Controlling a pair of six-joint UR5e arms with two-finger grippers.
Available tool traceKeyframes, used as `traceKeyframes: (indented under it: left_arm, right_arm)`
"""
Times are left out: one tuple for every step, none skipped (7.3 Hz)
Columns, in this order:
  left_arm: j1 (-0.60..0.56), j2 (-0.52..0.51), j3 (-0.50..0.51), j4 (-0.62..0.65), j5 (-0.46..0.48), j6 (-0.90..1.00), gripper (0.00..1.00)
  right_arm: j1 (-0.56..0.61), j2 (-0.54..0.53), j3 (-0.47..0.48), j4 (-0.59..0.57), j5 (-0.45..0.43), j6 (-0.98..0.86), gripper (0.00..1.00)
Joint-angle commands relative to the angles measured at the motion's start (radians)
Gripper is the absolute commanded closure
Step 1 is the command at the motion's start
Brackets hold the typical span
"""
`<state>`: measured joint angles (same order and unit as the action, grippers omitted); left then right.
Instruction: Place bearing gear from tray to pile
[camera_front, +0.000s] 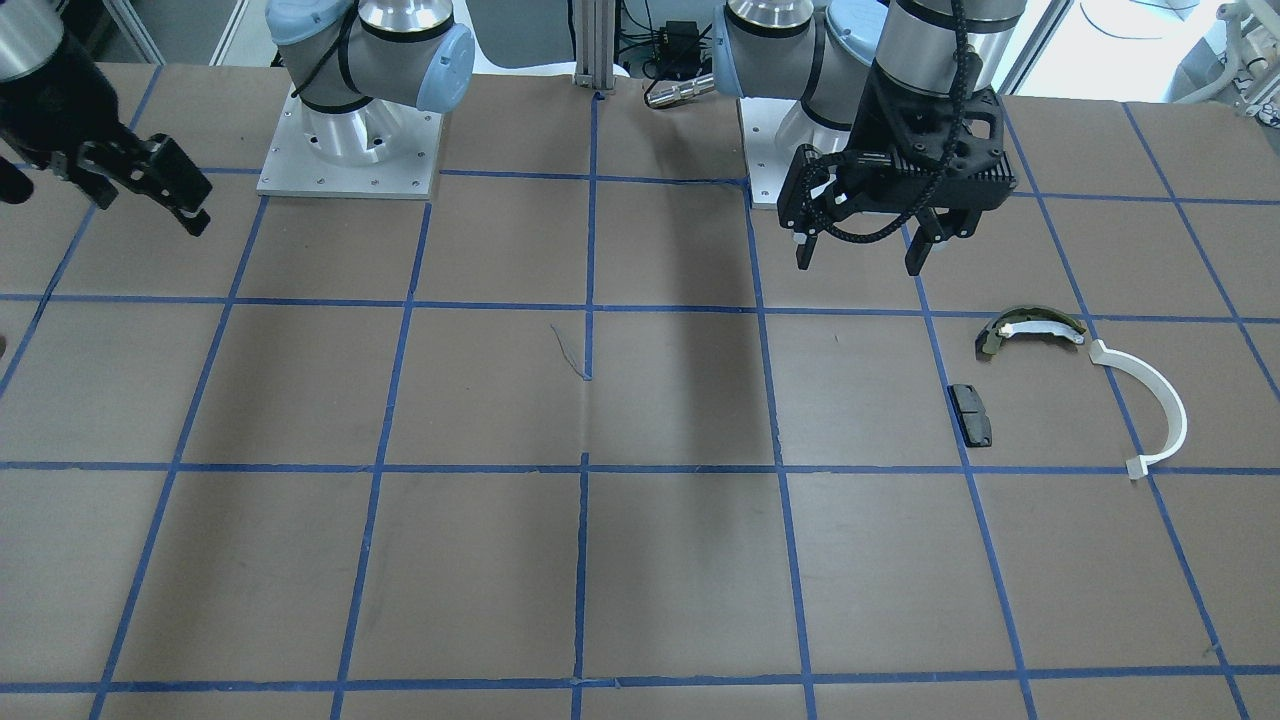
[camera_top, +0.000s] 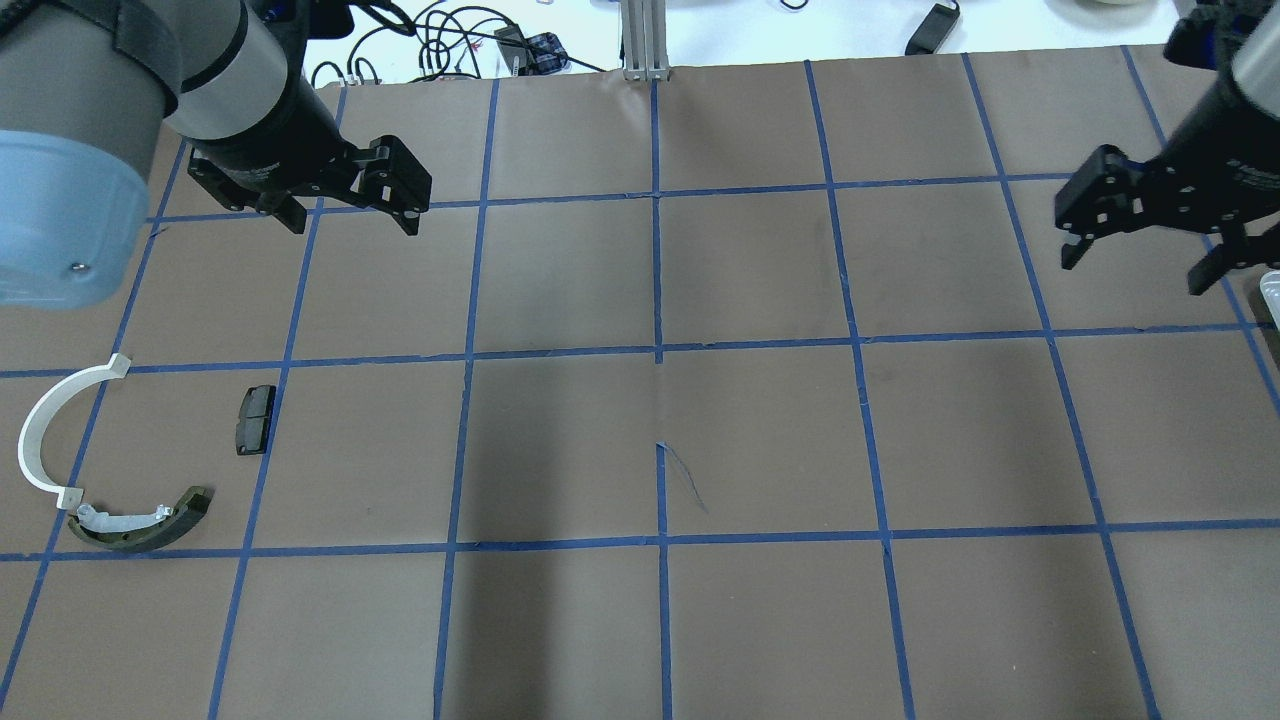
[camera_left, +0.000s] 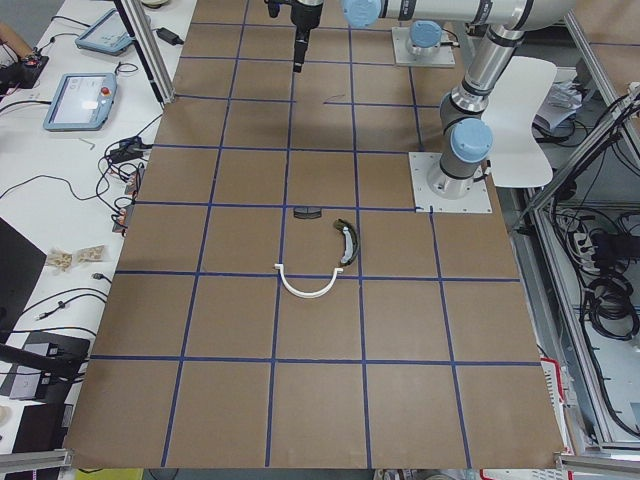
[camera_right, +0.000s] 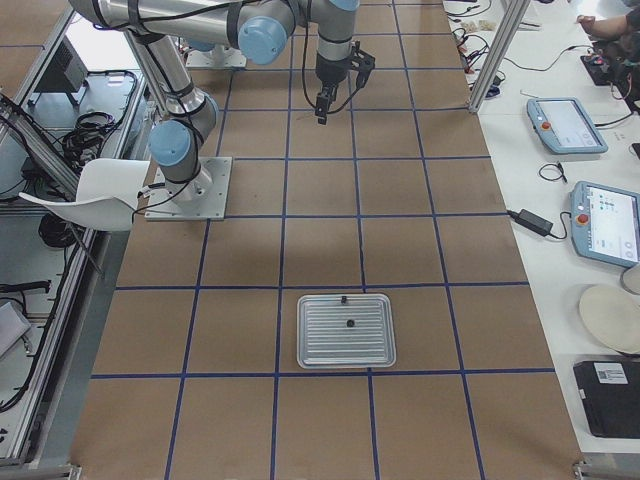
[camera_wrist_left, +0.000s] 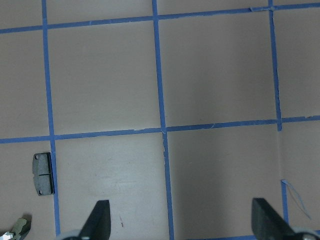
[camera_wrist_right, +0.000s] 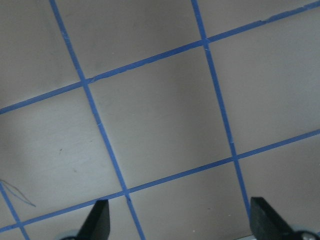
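Brown paper covered the desk (camera_front: 640, 560). From the front, the left hand (camera_front: 860, 265) hung wide open and empty near the pile (camera_front: 1060, 385): a matte black pad (camera_front: 971, 414), an olive shoe (camera_front: 1040, 318) and a white arc (camera_front: 1176, 400). Overhead, the right hand (camera_top: 1135, 268) gaped empty too. From the right end, the ribbed metal tray (camera_right: 320, 360) held two dark specks. One was presumably the bearing gear (camera_right: 350, 323), nearer the right arm and far from the pile.

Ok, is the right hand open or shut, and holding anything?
Open and empty. In its wrist view the right hand has its fingers spread wide, with only the brown table showing between them.
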<state>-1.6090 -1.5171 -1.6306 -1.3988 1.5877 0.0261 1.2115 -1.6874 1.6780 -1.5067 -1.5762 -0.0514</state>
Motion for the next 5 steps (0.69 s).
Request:
traceKeyframes:
  left_arm:
    - [0.001, 0.002, 0.000, -0.002, 0.000, 0.000, 0.00]
    - [0.001, 0.002, 0.000, 0.000, 0.000, 0.000, 0.00]
    - [0.001, 0.002, 0.000, 0.000, 0.000, 0.000, 0.00]
    - [0.001, 0.002, 0.000, -0.002, 0.000, 0.000, 0.00]
    - [0.001, 0.002, 0.000, -0.002, 0.000, 0.000, 0.00]
  right_arm:
    - [-0.200, 0.043, 0.000, -0.030, -0.005, -0.283, 0.00]
    - [-0.295, 0.079, -0.003, -0.038, 0.001, -0.364, 0.00]
    - [-0.350, 0.119, -0.004, -0.059, 0.001, -0.475, 0.00]
    - [-0.395, 0.171, -0.004, -0.152, -0.004, -0.575, 0.00]
    - [-0.444, 0.219, -0.007, -0.235, -0.004, -0.647, 0.00]
